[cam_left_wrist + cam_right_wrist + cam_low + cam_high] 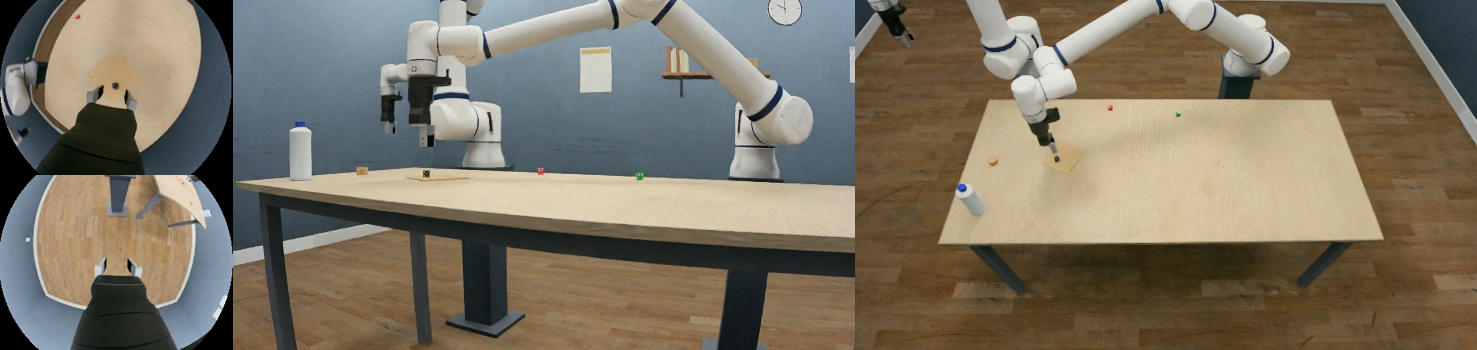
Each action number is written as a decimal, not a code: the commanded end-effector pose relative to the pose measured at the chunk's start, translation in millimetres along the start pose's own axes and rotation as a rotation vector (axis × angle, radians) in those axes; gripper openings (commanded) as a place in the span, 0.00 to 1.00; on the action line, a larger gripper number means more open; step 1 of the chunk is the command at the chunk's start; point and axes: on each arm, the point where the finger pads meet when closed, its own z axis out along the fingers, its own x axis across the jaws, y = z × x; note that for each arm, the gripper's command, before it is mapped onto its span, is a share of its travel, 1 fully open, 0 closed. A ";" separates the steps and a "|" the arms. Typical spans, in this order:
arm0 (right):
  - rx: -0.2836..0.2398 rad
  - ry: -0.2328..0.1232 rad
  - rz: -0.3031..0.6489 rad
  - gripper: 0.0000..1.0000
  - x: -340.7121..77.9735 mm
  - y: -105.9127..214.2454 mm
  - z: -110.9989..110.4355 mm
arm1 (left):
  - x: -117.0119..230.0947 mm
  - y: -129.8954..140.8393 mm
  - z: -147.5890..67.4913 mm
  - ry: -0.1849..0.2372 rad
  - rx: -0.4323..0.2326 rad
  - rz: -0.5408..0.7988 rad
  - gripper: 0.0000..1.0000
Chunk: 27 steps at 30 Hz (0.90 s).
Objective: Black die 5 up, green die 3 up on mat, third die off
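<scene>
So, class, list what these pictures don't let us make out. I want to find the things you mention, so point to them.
- Green die (1178,114) (640,176): top number, too small in the top view.
- Red die (1110,108) (540,171) (77,16): top number, too small there too.
- Wall clock (784,8): upper rim, cut off by the exterior view's edge.
</scene>
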 end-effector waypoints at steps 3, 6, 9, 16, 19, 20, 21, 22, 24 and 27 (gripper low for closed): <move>-0.002 0.000 0.000 1.00 -0.2 0.7 -0.9 | 1.1 -1.3 0.0 0.000 -0.003 0.234 1.00; -0.002 0.000 0.000 1.00 -0.2 0.7 -0.9 | 1.4 -1.6 0.8 0.000 -0.003 0.329 1.00; -0.002 0.000 0.000 1.00 -0.2 0.7 -0.9 | 1.7 -1.7 1.5 0.000 -0.003 0.421 1.00; -0.002 0.000 0.000 1.00 -0.2 0.7 -0.9 | 1.9 -1.4 2.9 0.000 -0.003 0.601 1.00; -0.002 0.000 0.000 1.00 -0.2 0.7 -0.9 | 1.9 -1.1 3.6 0.000 -0.003 0.689 1.00; -0.002 0.000 0.000 1.00 -0.2 0.7 -0.9 | 1.8 -0.9 4.0 0.000 -0.003 0.731 1.00; -0.002 0.000 0.000 1.00 -0.2 0.7 -0.9 | 1.8 -0.6 4.3 0.000 -0.003 0.772 1.00; -0.002 0.000 0.000 1.00 -0.2 0.7 -0.9 | 1.8 -0.6 4.3 0.000 -0.003 0.773 1.00; -0.002 0.000 0.000 1.00 -0.2 0.7 -0.9 | 1.5 0.0 4.9 0.001 -0.003 0.853 1.00; -0.002 0.000 0.000 1.00 -0.2 0.7 -0.9 | 1.2 0.6 5.5 0.001 -0.003 0.927 1.00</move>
